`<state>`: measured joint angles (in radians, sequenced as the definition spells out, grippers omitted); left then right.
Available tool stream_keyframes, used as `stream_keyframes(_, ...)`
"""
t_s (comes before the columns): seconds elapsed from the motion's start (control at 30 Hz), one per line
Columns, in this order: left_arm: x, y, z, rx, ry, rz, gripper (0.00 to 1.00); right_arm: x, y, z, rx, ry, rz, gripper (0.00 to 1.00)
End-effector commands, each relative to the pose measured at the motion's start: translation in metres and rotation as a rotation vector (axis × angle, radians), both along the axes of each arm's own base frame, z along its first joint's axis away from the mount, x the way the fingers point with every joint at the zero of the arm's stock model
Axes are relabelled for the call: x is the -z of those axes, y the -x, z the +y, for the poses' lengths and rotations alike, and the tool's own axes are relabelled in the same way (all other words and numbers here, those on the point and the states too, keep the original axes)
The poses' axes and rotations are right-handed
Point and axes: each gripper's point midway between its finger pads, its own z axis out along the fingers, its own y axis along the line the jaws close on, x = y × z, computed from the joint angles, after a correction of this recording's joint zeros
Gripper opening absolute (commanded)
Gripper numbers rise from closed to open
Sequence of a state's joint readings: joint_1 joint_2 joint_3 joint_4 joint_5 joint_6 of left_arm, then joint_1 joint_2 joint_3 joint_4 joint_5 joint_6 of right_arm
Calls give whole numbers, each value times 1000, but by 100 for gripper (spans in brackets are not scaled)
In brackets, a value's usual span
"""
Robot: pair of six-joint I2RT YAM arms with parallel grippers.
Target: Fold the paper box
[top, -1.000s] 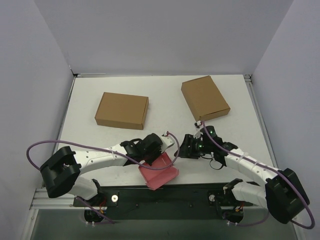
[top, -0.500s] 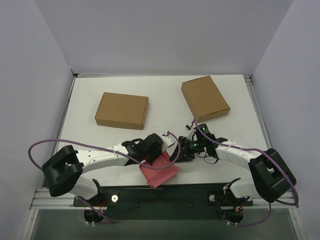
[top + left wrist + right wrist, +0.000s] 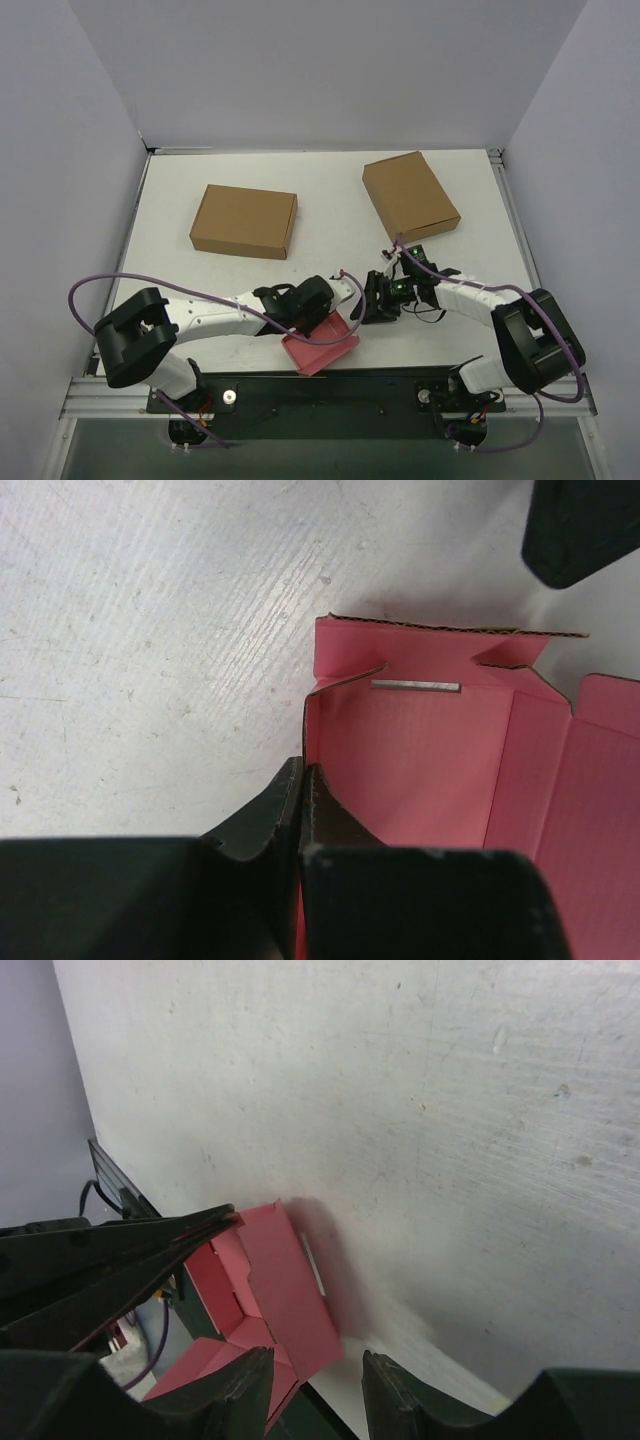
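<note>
White worktop [image 3: 330,215], pale walls round it. We see the paper box [image 3: 322,347] at the near edge, centre, betw. the two arm bases, approx. half-formed. In the left wrist view a back wall and left side wall stand up, corner tabs are folded in, and a slot shows in the back wall. The right-hand panel looks splayed outward, and no lid is closed. Our reading: base & some walls done; remaining sides, tuck-ins & closing left.

Left fingers [image 3: 285,805] are pinched together on the box's left wall, holding it. Right fingers [image 3: 240,1385] stand partly apart w/ nothing betw. them, just beside the box on its right, not touching it as far as we can tell.

Other items: one brown box [image 3: 244,220] far-left, a second brown box [image 3: 410,195] far-right, both well apart from the work, so no obstruction. Main hindrance is prob. the arms themselves, crowded close over a small box at the worktop edge.
</note>
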<state>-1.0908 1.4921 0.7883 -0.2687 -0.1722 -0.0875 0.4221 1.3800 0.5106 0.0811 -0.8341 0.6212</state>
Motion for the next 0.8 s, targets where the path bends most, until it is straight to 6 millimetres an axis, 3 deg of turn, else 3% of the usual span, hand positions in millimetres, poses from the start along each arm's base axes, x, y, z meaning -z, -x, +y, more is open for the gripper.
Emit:
stream_keyframes(0.0, -8, -1, -12, -23, 52, -14, 0, 5, 5, 5, -83, 13, 1, 40)
stream_keyframes(0.37, -5, 1, -14, -17, 46, -10, 0, 3, 10, 33, -138, -72, 9, 35)
stream_keyframes(0.77, -4, 5, -13, -21, 43, -4, 0, 8, 18, 46, -205, -14, -13, 36)
